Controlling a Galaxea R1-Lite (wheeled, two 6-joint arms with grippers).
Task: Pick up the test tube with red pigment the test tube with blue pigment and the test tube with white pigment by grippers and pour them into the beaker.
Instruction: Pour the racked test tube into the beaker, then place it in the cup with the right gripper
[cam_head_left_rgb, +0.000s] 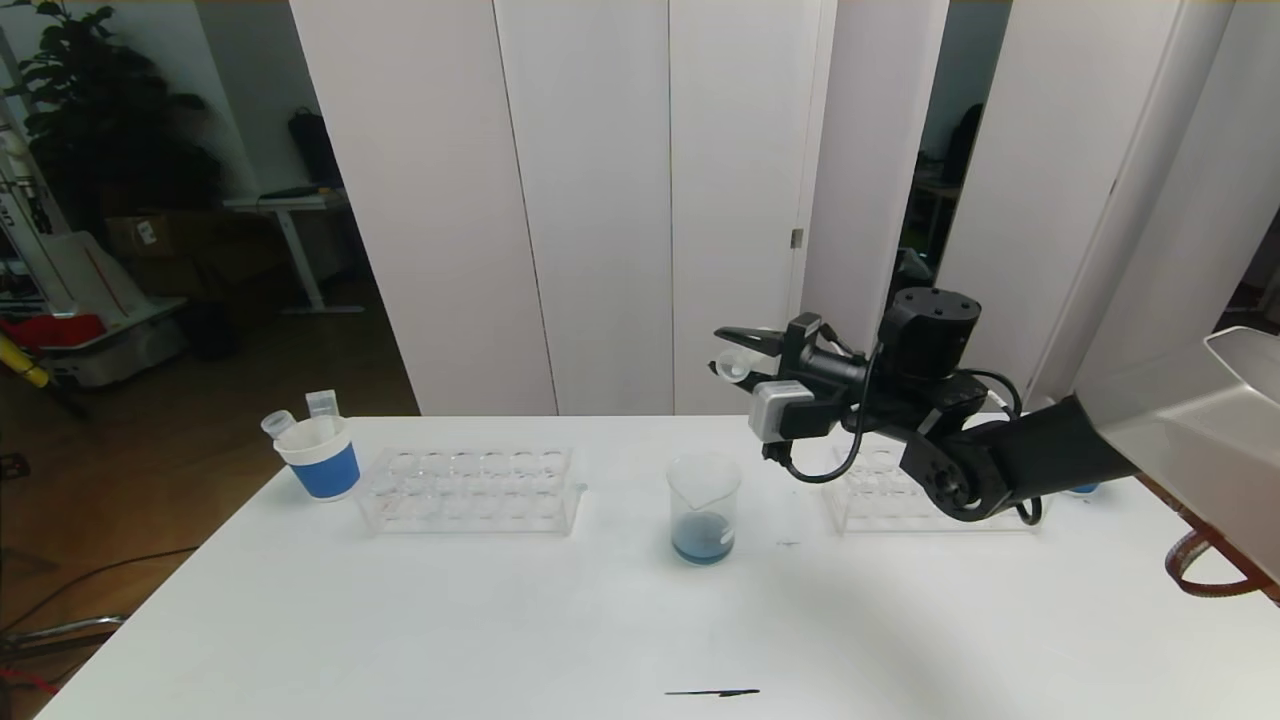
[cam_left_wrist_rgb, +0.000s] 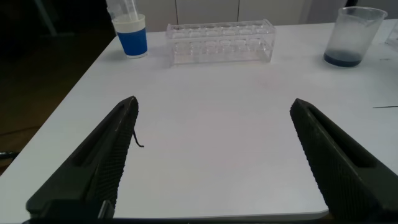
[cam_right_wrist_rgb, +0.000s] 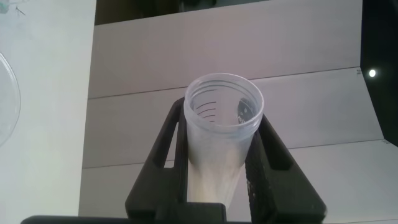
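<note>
Right wrist view: ribbed black right gripper (cam_right_wrist_rgb: 217, 165) clamps the translucent white-pigment tube (cam_right_wrist_rgb: 221, 134). The left gripper (cam_left_wrist_rgb: 214, 162) gapes over the smooth white bench (cam_left_wrist_rgb: 205, 143); glass beaker (cam_head_left_rgb: 703, 508) mid-bench holds blue liquid.

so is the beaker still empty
No, the beaker on the table already holds a shallow layer of blue liquid at its bottom.
</note>
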